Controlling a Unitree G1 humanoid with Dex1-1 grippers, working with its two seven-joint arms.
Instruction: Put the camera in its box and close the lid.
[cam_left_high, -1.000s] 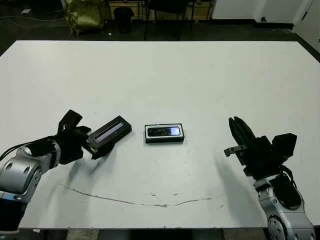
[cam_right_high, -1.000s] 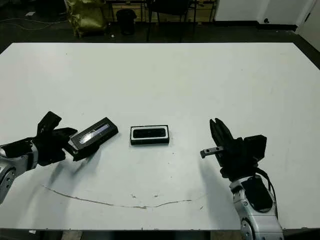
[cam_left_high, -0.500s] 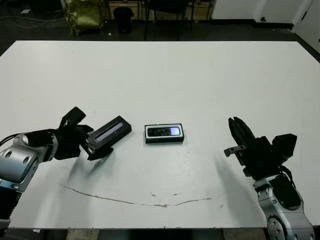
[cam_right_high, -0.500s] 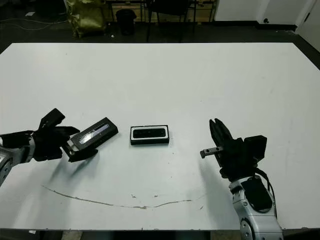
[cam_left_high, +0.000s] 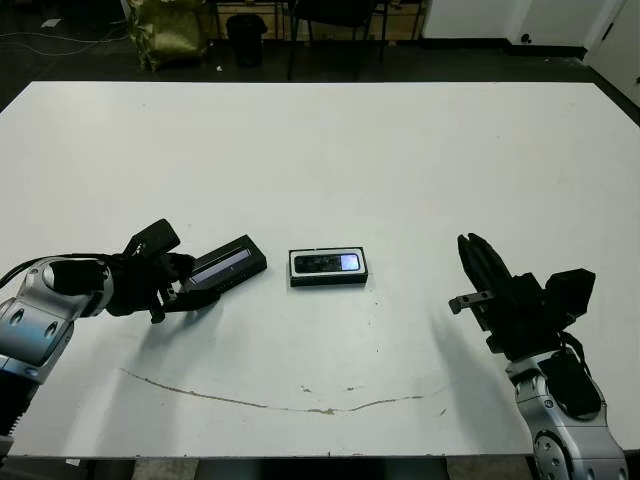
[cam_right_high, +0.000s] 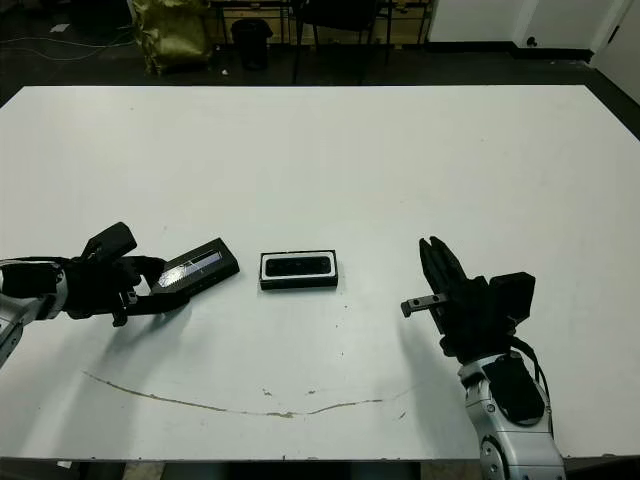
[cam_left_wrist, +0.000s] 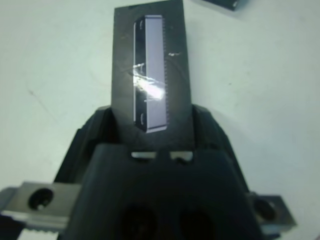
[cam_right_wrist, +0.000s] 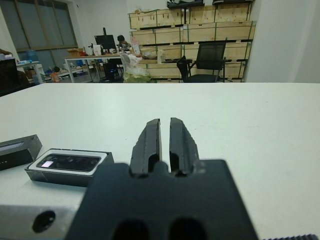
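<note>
1. While the camera (cam_left_high: 327, 263) already lies inside the box (cam_left_high: 329, 282) mid-surface, the lid (cam_left_high: 222, 268) sits just left of it, one end gripped between the left gripper (cam_left_high: 178, 290) fingers.
2. Right gripper (cam_left_high: 478, 273) waits well apart, fingers pressed together, empty.
3. Lid looks stiff, light, probably slick; holding its narrow end seems sound, though it may pivot.

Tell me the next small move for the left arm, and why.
Probably carry the lid right, over the box. The camera already lies in the box, which is uncovered, and the left gripper grips the lid at one end, just beside the box. The right gripper stands shut and apart.
</note>
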